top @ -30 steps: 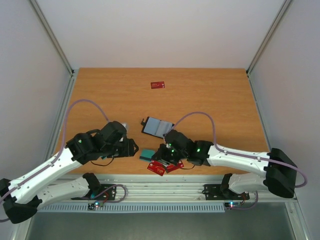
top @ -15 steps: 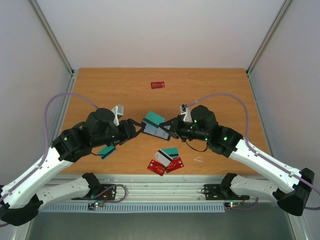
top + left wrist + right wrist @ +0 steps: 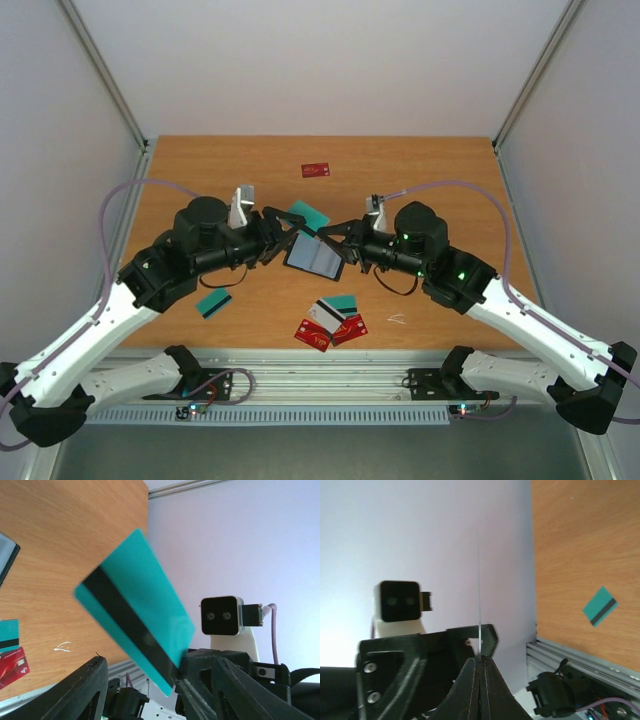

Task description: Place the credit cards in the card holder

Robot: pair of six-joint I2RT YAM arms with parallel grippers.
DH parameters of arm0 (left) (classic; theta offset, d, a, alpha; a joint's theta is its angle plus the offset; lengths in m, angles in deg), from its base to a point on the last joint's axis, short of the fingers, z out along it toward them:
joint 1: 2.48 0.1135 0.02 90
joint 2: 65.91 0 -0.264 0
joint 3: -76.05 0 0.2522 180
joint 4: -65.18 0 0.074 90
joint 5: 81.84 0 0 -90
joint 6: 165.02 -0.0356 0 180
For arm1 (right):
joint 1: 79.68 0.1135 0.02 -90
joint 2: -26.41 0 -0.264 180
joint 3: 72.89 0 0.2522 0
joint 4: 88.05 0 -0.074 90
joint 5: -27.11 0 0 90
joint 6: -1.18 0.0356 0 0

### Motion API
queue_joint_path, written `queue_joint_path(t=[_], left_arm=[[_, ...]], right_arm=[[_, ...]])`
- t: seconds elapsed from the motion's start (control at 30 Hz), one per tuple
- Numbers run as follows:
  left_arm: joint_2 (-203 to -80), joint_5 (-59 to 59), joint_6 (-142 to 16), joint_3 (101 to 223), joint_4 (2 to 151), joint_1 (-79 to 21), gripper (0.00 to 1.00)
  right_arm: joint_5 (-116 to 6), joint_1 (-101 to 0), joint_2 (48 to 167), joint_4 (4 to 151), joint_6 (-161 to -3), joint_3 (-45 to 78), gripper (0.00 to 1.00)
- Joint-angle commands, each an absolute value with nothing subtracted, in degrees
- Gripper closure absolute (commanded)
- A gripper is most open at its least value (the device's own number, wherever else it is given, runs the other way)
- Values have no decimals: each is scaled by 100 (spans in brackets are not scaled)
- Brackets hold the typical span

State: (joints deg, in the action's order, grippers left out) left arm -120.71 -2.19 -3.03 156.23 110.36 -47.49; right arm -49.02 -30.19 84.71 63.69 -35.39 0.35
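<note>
Holding a teal card (image 3: 305,214) just beside the card holder (image 3: 312,257) near the tabletop's centre.
The left wrist view shows the card's dark stripe and its lower corner seated in the right gripper, which grasps it tilted, clear of the wood. Only the right wrist view shows the right gripper (image 3: 339,244) clenched on the card seen edge-on; the top view places those tips at the holder's far edge. Both arms reach inward from the near edge, wrists facing each other. The holder is open, black outside, pale bluish-grey inside. A second teal card (image 3: 215,303) lies to its left, a cluster of credit cards (image 3: 331,322) by the near edge, and a red card (image 3: 316,170) toward the far edge.
</note>
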Motion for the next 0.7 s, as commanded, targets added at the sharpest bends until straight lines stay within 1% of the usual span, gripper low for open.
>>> queue_joint_path(t=[0.0,0.07,0.13,0.23,0.3,0.4,0.5,0.57,0.6,0.63,0.67], left_arm=[[-12026,-254,100,15623,10464,-4721,42],[-11984,-195,175,15571,10373,-4722,42],[-11954,-191,262,15423,10037,-4723,44],[-12002,-186,431,15322,9620,-4721,49],[-12083,-156,390,15387,9585,-4721,55],[-12101,-51,351,15430,9472,-4721,68],[-12097,72,342,15435,9460,-4722,85],[-12086,135,353,15405,9444,-4722,94],[-12082,165,361,15380,9419,-4721,97],[-12076,177,372,15353,9390,-4721,99],[-12082,190,373,15338,9361,-4721,100]], right_arm=[[-5111,-3046,8329,6554,-3438,373,99],[-5088,-3050,8355,6541,-3441,450,99],[-5041,-3046,8383,6644,-3391,460,99],[-4987,-3046,8411,6762,-3317,479,99],[-4951,-3046,8423,6758,-3320,526,99],[-4942,-3046,8411,6769,-3302,530,99],[-4924,-3046,8406,6798,-3301,529,99],[-4862,-3046,8427,6785,-3345,538,99],[-4823,-3046,8443,6748,-3382,545,96],[-4791,-3045,8449,6660,-3446,574,85],[-4754,-3046,8450,6554,-3513,600,71]])
